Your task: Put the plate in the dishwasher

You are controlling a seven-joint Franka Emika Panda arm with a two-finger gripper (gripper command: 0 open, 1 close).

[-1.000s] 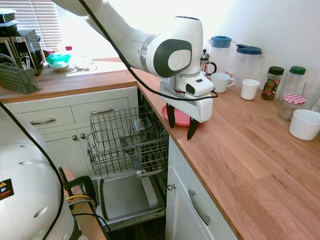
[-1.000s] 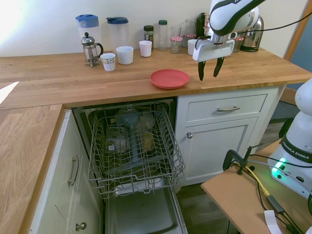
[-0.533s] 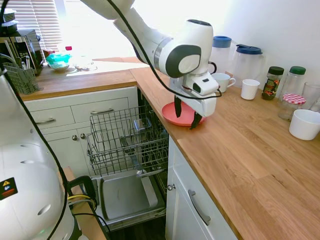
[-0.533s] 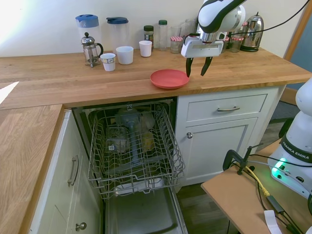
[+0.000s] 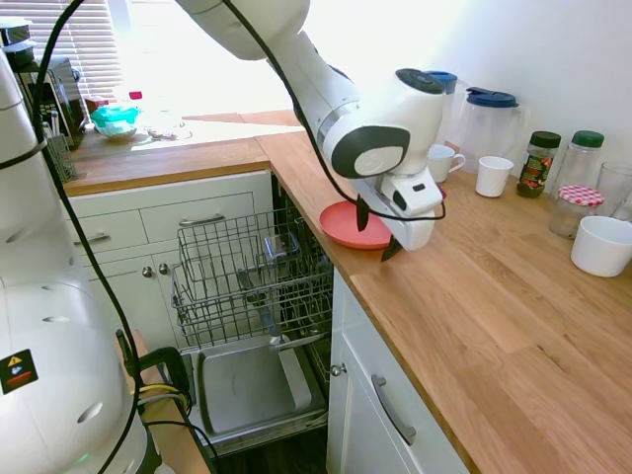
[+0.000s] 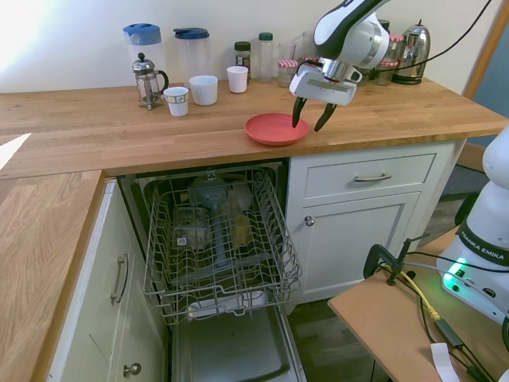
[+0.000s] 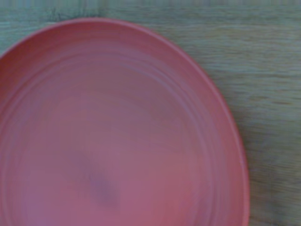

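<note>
Desk [image 6: 95,135]: wooden top, L-shaped.
Dishwasher [image 6: 219,247]: below the desk, door down, wire rack pulled out.
Plate [image 6: 274,129]: coral-red, flat on the desk near its front edge, above the dishwasher.
Hand [image 6: 308,122]: released, fingers spread and tilted, straddling the plate's right rim, nothing gripped.

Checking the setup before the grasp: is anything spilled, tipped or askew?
Nothing stands out. The round coral-red plate lies flat on the wooden counter, the dishwasher's grey wire rack is pulled out, and the open end effector straddles the plate's rim.
</note>
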